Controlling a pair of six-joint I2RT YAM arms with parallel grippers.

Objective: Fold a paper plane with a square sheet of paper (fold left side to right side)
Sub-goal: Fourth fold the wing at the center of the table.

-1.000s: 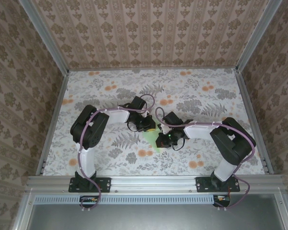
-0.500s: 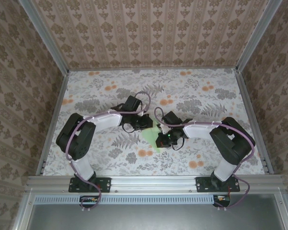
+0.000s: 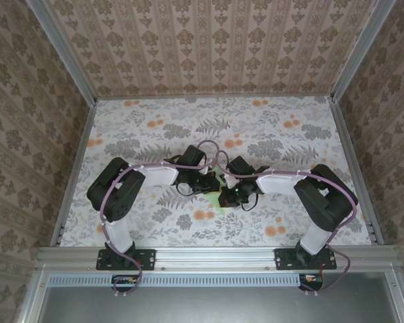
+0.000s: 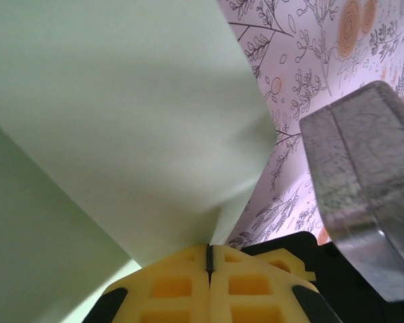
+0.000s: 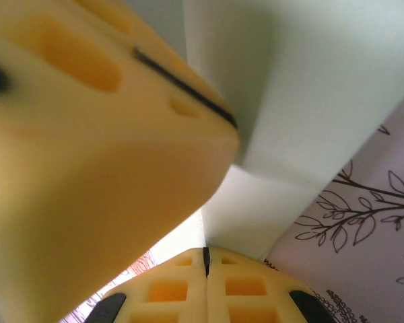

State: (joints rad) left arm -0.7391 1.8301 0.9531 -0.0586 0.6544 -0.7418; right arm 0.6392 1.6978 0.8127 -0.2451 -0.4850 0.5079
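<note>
Left hand [image 4: 208, 256] is pinching the paper plane [image 4: 108, 114], fingers closed; right hand [image 5: 205, 257] is gripping it likewise. Plane is sitting at table [image 3: 289, 134] centre, seemingly partly lifted, hands at its 10 and 4 o'clock.

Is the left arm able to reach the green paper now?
Likely yes: the left gripper seems shut on the paper plane, nothing between them; the right gripper pinches it close by.

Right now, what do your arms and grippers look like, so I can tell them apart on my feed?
Both arms match: the left arm and right arm have white links, black joints and a looping mauve cable. A green light glows on the right wrist. The left gripper and right gripper have yellow fingers with square recesses.
</note>
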